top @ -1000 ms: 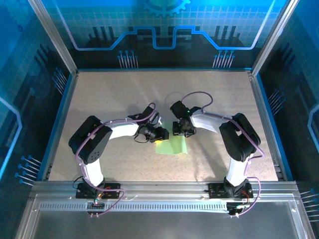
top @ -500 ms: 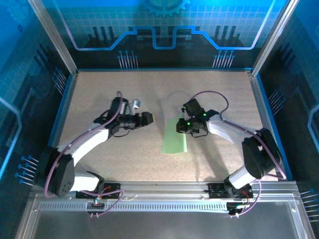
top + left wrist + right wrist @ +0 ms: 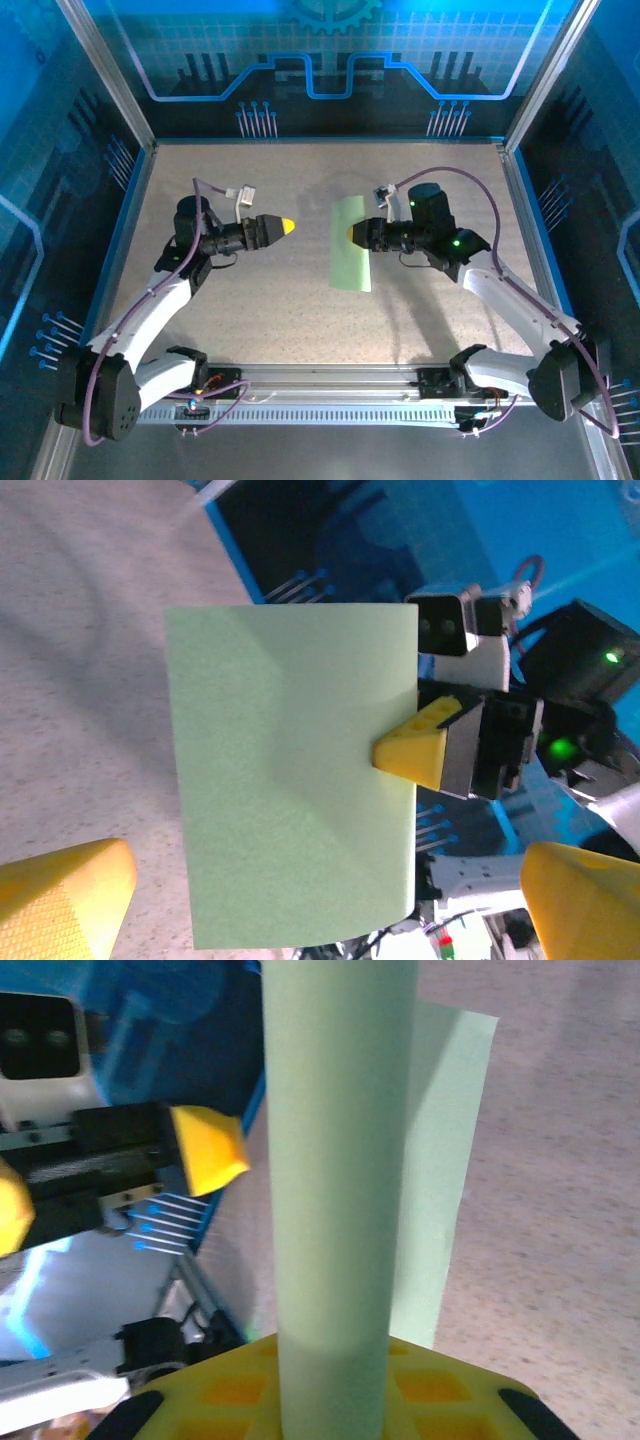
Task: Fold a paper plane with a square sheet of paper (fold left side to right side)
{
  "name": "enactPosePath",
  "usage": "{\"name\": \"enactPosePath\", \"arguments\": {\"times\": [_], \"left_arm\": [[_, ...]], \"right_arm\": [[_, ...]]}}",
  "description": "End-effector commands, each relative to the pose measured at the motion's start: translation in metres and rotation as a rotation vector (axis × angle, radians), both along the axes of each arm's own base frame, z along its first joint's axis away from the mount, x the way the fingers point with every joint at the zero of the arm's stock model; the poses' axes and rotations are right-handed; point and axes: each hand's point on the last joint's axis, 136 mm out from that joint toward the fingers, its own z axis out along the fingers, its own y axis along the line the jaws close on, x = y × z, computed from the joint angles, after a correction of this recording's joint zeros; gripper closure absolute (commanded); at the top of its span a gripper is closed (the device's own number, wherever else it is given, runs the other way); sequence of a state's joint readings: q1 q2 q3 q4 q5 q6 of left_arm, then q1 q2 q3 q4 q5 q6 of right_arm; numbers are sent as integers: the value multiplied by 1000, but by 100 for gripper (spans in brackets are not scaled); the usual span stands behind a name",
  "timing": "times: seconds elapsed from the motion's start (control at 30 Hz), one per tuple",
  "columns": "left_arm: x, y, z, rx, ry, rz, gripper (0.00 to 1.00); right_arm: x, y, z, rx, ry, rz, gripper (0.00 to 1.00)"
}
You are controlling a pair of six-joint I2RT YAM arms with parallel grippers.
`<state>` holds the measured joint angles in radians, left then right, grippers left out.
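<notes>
Over the worktop (image 3: 300,320), right claw (image 3: 353,233) pinching the square sheet of paper (image 3: 349,255) at one edge, left claw (image 3: 286,226) spread wide, apart from it

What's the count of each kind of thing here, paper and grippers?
Paper: 1, the sheet
Grippers: 2, the left gripper open, the right gripper shut on the sheet
Total: 3
</notes>
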<state>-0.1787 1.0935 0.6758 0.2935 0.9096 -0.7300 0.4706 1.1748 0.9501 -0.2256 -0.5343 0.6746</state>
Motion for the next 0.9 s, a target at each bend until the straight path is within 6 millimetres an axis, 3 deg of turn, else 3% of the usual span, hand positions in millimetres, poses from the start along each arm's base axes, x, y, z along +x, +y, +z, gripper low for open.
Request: {"name": "enactPosePath", "arguments": {"times": [0.0,0.27,0.43,0.6,0.87], "left_arm": [[-12,-8,18,-68,-62,-106,0],[-14,-30,7,-51,-36,-174,0],[-18,-43,9,-49,-41,-219,0],[-23,-48,18,-58,-68,-251,5],[-22,-46,13,-36,-56,-223,33]], "right_arm": [[-11,12,49,135,-66,84,78],[-22,33,85,231,-130,165,78],[-23,45,93,259,-145,198,78],[-14,48,75,211,-117,179,78],[0,28,39,110,-65,104,78]]}}
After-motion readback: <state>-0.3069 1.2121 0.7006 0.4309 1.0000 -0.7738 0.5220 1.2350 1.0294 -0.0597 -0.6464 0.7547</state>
